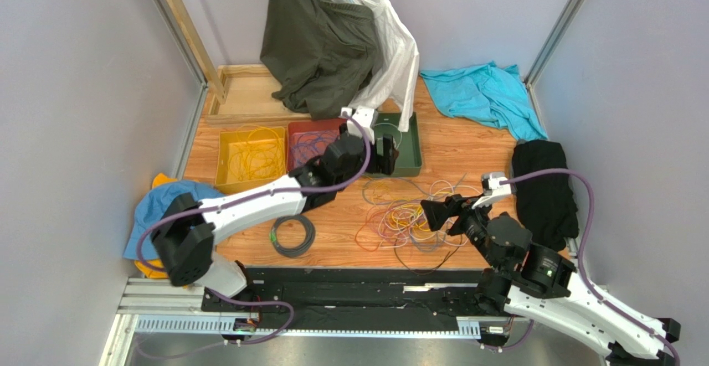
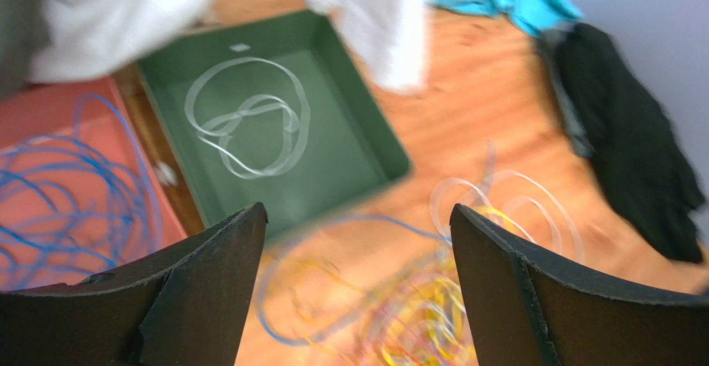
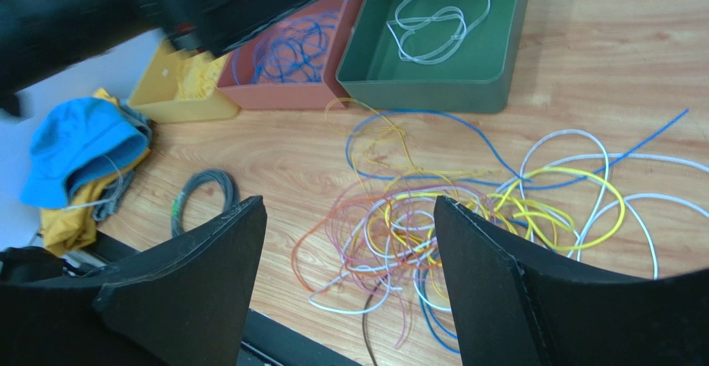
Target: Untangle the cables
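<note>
A tangle of thin cables (image 1: 412, 216) in yellow, white, blue, orange and pink lies on the wooden table; it also shows in the right wrist view (image 3: 449, 216) and, blurred, in the left wrist view (image 2: 433, 308). My left gripper (image 1: 384, 155) is open and empty over the green bin (image 1: 409, 157), which holds a white cable loop (image 2: 250, 121). My right gripper (image 1: 439, 213) is open and empty high above the right side of the tangle. A red bin (image 1: 309, 138) holds blue cable (image 3: 291, 50), and a yellow bin (image 1: 248, 157) holds yellow cable.
A coiled grey cable (image 1: 292, 236) lies near the front edge. A blue and yellow cloth (image 1: 158, 204) lies at left, a black cloth (image 1: 545, 187) at right, a turquoise cloth (image 1: 487, 92) at the back right. Dark and white garments (image 1: 341, 38) hang at the back.
</note>
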